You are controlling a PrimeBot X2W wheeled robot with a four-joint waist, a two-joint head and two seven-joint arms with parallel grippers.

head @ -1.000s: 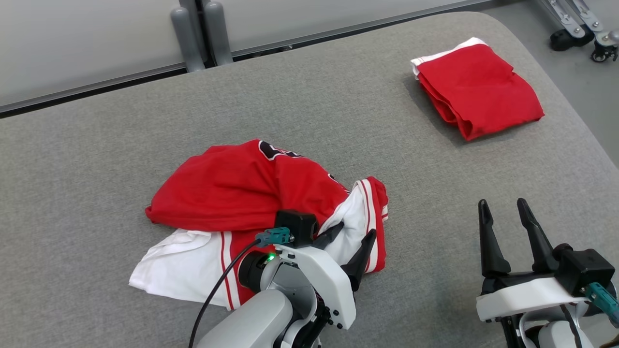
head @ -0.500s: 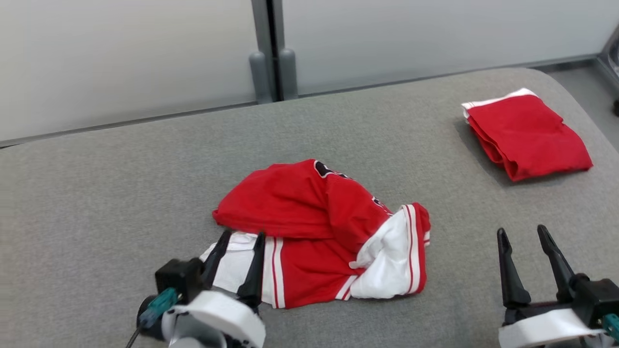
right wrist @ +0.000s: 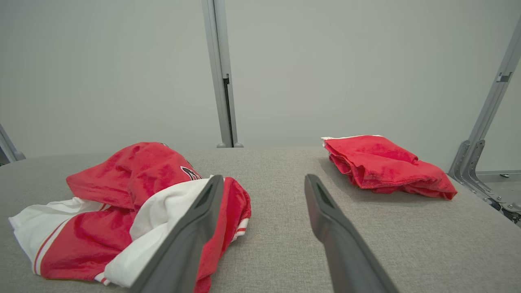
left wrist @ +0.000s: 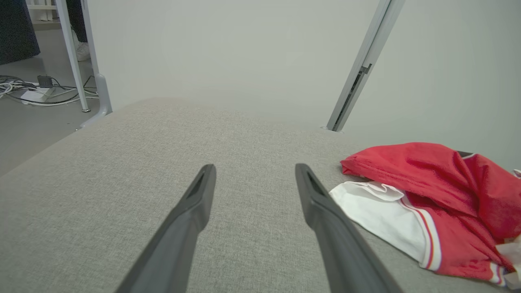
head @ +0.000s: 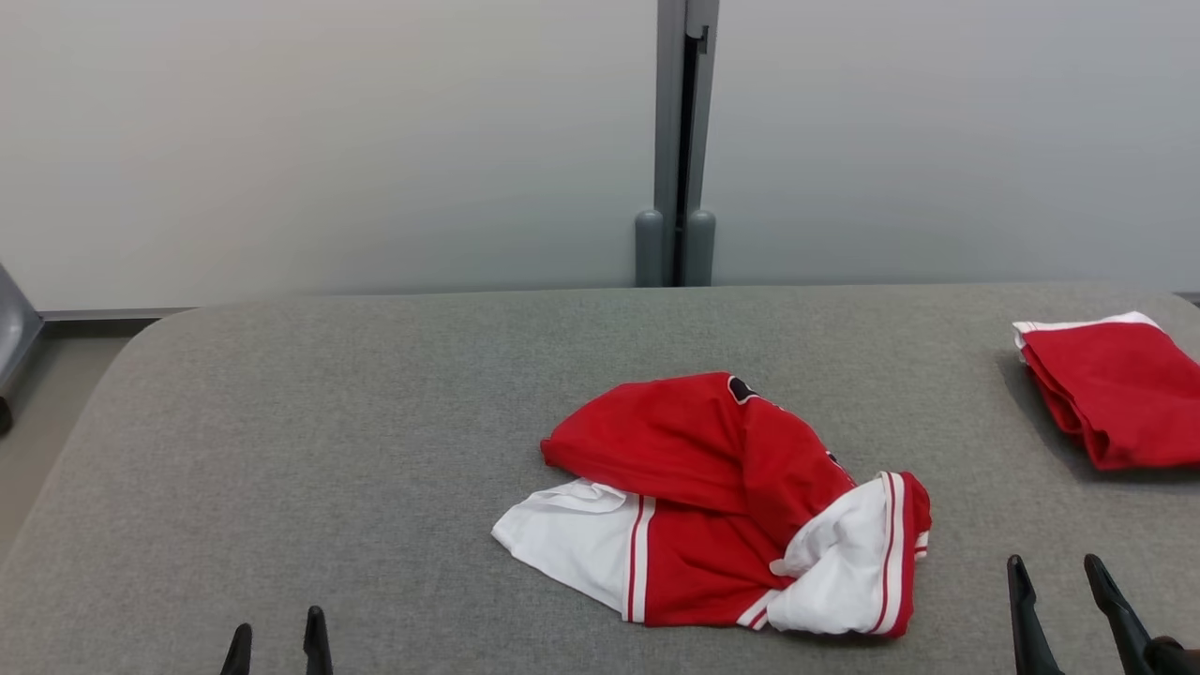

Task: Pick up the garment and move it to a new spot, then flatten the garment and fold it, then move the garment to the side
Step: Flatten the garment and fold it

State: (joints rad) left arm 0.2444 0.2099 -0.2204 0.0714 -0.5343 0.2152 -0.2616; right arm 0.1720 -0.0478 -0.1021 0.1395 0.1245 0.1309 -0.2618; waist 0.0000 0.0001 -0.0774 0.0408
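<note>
On the grey counter [head: 328, 450], the crumpled red-and-white garment [head: 731, 506] is lying about mid-surface, apart from both grippers. Left gripper [head: 278, 647] is sitting at the 7 o'clock edge of the head view, jaws spread, nothing between them; the garment is lying at roughly 2 o'clock from it. Left wrist view is showing the same: left gripper [left wrist: 254, 169] over bare fabric, the garment [left wrist: 427, 183] off at 3 o'clock, its white hem nearest the right finger. Right gripper [head: 1053, 567] is sitting at 5 o'clock, jaws also spread and empty, with the garment at 10 o'clock from it. A folded red piece [head: 1116, 394] is lying at 1 o'clock from it, well apart from the garment. A dark printed patch [head: 741, 387] is showing on the garment's top fold, too small to read.
</note>
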